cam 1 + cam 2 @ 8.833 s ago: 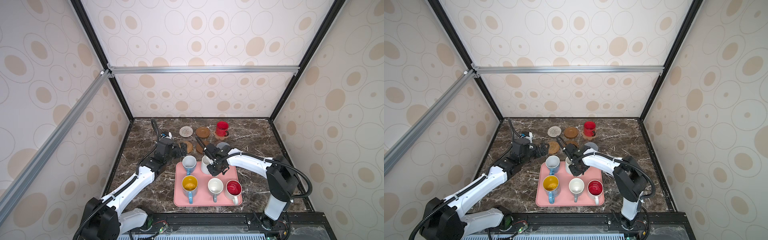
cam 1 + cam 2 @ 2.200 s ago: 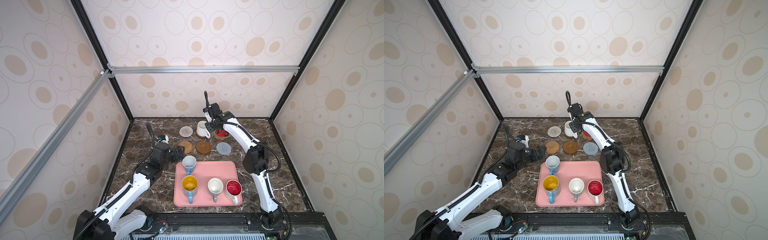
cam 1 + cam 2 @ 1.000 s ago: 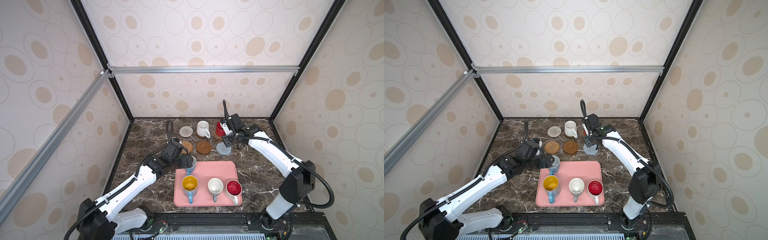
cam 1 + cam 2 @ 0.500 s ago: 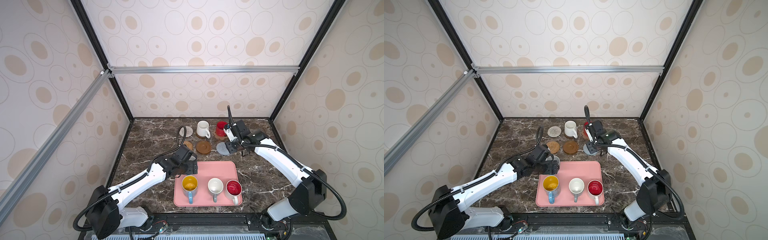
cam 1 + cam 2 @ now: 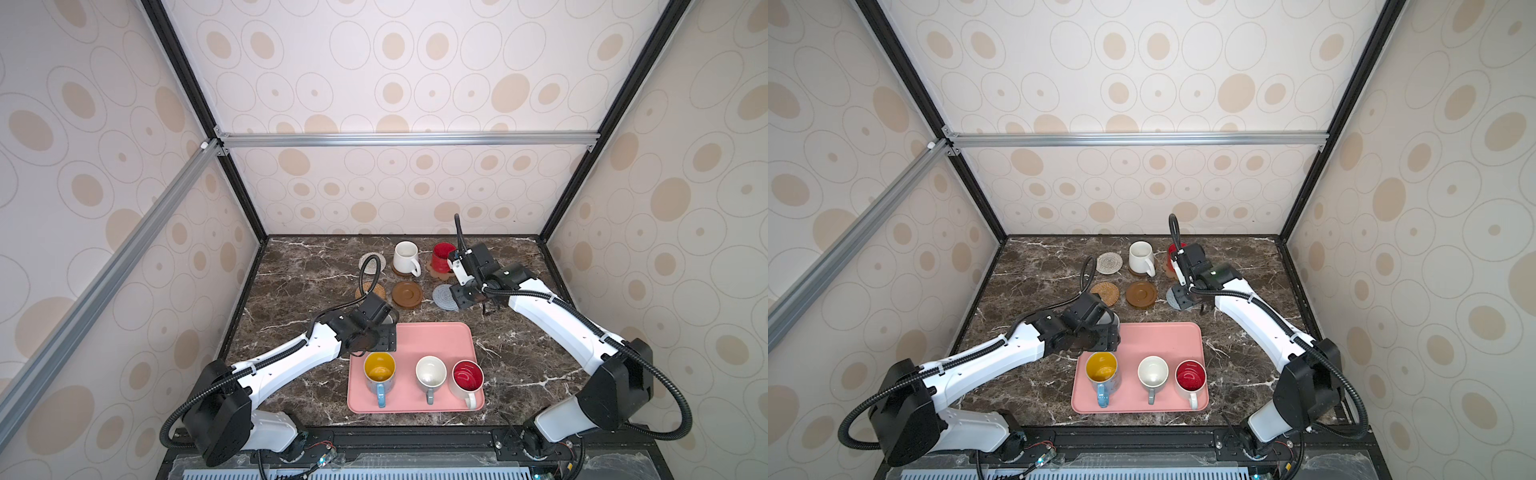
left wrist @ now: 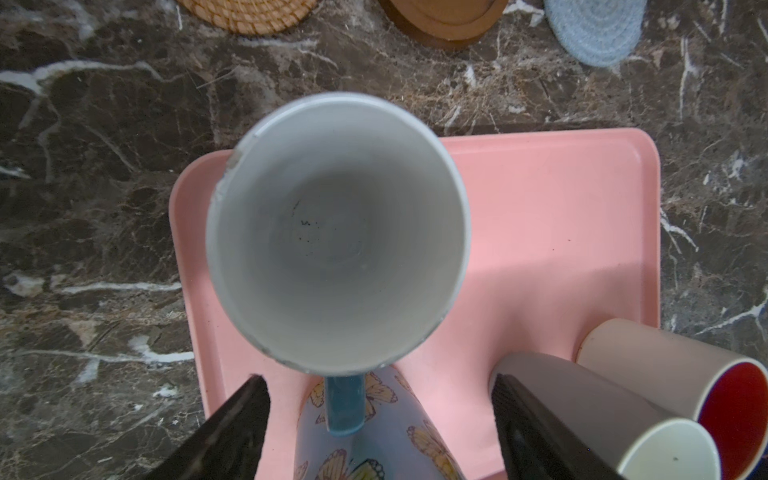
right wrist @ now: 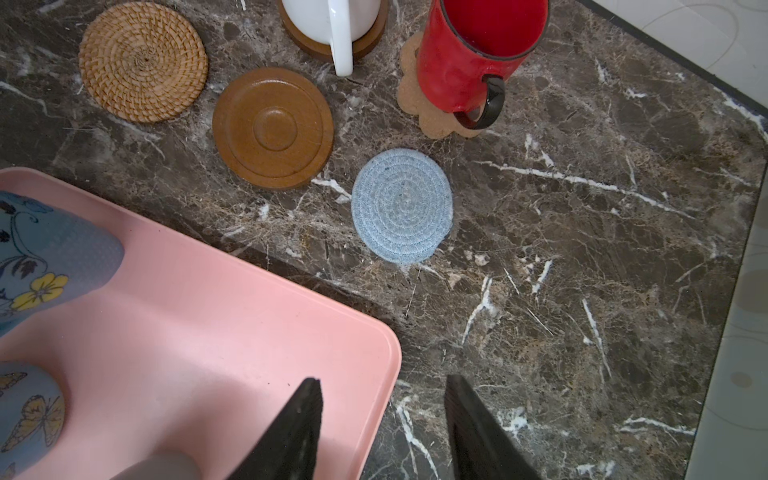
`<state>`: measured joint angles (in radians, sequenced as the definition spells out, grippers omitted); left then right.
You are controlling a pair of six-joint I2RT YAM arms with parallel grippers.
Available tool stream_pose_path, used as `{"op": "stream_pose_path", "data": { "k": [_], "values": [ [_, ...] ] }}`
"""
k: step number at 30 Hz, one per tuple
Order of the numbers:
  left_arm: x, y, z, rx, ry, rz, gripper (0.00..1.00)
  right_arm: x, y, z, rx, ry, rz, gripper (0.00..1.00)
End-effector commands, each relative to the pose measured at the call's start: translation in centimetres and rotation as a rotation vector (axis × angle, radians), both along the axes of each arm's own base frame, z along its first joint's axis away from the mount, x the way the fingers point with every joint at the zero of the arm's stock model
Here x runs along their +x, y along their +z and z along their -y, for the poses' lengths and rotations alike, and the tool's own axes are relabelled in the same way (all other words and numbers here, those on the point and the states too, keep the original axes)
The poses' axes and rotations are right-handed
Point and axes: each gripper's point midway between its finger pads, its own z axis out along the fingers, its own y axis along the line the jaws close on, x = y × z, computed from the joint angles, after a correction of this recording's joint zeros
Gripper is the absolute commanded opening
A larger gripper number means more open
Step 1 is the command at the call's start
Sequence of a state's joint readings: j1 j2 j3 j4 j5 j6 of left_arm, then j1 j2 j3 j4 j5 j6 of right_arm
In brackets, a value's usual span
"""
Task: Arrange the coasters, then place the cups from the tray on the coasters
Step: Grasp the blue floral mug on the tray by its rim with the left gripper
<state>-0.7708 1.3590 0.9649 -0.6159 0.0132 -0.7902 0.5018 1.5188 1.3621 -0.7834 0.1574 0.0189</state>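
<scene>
The pink tray [image 5: 436,340] holds a blue cup with a yellow inside [image 5: 379,368], a white cup [image 5: 431,371] and a white cup with a red inside [image 5: 467,374]. My left gripper [image 6: 378,380] hangs open over the blue cup with a white inside [image 6: 336,232] at the tray's far left corner. That cup's handle [image 6: 344,405] lies between the fingers, untouched. At the back, a white cup [image 5: 406,256] stands on a brown disc and a red cup [image 5: 441,257] on the paw coaster. My right gripper [image 7: 382,379] is open and empty beside the pale blue coaster [image 7: 402,206].
Three more coasters lie bare: the grey-white woven one [image 5: 372,262], the tan rattan one [image 5: 370,290] and a brown disc [image 5: 407,294]. The left arm's cable loops over the two left coasters. Walls close in the dark marble table at the back and both sides.
My left gripper has swung right over the blue cup at the tray's corner, its jaws narrowing a little. The right gripper has drawn back from the far cups toward the pale blue coaster.
</scene>
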Motion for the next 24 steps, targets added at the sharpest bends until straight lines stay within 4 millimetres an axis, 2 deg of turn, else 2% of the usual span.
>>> {"op": "stream_pose_path", "data": {
  "k": [1, 17, 24],
  "values": [
    [0.2, 0.8, 0.3, 0.006, 0.001, 0.009, 0.83, 0.1, 0.1, 0.5, -0.001, -0.019, 0.002, 0.52],
    [0.3, 0.2, 0.0, 0.034, 0.009, 0.000, 0.71, 0.1, 0.1, 0.9, 0.000, -0.030, 0.000, 0.52],
    [0.2, -0.3, -0.4, 0.077, 0.000, -0.012, 0.62, -0.2, 0.2, 1.1, 0.005, -0.039, 0.000, 0.52]
  ]
}}
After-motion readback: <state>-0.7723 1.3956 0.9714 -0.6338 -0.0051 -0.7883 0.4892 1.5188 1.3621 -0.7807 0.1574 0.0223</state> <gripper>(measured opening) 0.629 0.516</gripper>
